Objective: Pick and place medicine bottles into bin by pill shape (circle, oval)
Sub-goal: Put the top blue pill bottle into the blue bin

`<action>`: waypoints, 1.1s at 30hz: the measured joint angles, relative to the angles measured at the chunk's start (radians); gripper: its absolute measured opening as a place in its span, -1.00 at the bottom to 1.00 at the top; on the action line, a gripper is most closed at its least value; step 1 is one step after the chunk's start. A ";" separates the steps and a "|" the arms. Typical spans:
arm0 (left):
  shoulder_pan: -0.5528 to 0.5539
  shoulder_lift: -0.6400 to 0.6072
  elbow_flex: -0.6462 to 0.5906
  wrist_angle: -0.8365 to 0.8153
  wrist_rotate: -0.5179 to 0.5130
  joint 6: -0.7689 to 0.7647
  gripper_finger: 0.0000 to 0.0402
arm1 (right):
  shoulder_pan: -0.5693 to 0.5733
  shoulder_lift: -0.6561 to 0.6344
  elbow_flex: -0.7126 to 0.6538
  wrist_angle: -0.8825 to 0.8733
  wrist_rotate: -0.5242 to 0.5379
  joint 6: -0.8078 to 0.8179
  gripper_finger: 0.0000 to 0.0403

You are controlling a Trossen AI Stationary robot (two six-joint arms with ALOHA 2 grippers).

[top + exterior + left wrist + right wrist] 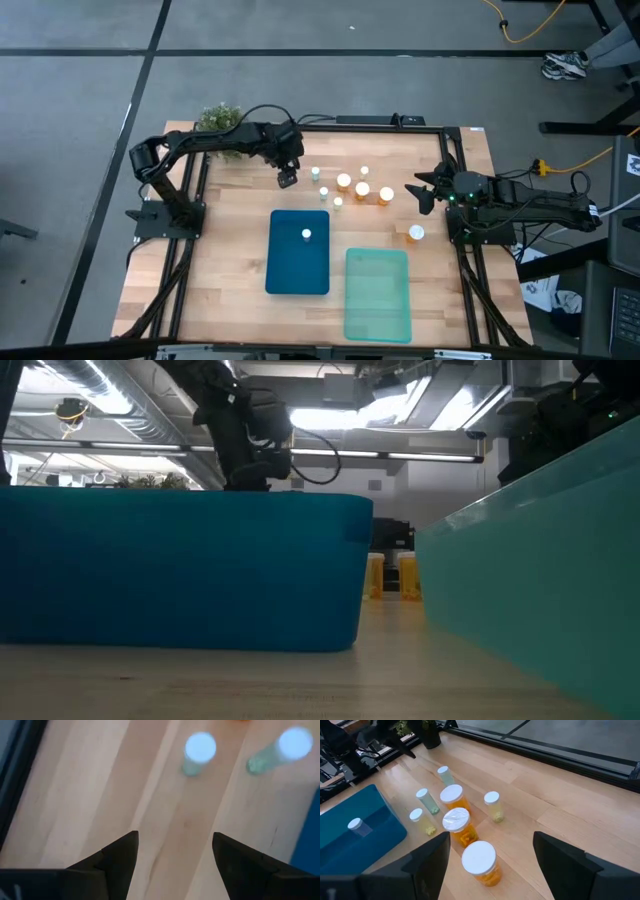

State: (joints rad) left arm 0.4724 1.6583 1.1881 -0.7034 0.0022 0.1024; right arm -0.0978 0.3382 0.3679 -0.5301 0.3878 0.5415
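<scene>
Standing upright near the table's centre, the medicine bottles (352, 186) are clustering at about one o'clock from the blue bin (298, 252); each is pointing its white cap straight up, long axis vertical. One small pale bottle (306, 235) is already sitting inside the blue bin, while an orange bottle (415, 234) is standing apart at about four o'clock from the cluster, just beyond the far right corner of the teal bin (377, 294). The left gripper (287, 179) is hovering at the cluster's nine o'clock edge, its fingers (117, 857) spread wide and holding nothing, with two pale bottles (199, 751) lying just ahead of them in its wrist view. The right gripper (421, 194) is waiting at the cluster's three o'clock side, its jaws likewise standing apart and empty, facing the three larger orange bottles (456, 822). Judging from the tight spacing, a descending finger is likely to clip a neighbouring bottle and topple it, since tall narrow bottles tip easily; a tipped one would roll across the wooden table (230, 250). Both arms working the same cluster is also risking contact between them. A small potted plant (219, 118) is sitting at the far left corner.
</scene>
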 joint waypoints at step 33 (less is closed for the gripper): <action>-0.056 0.211 0.000 0.431 0.079 0.064 0.22 | 0.000 0.000 0.000 0.000 0.001 -0.002 0.42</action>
State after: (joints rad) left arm 0.4168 1.8694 1.1877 -0.2722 0.0814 0.1665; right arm -0.0975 0.3382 0.3679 -0.5301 0.3889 0.5396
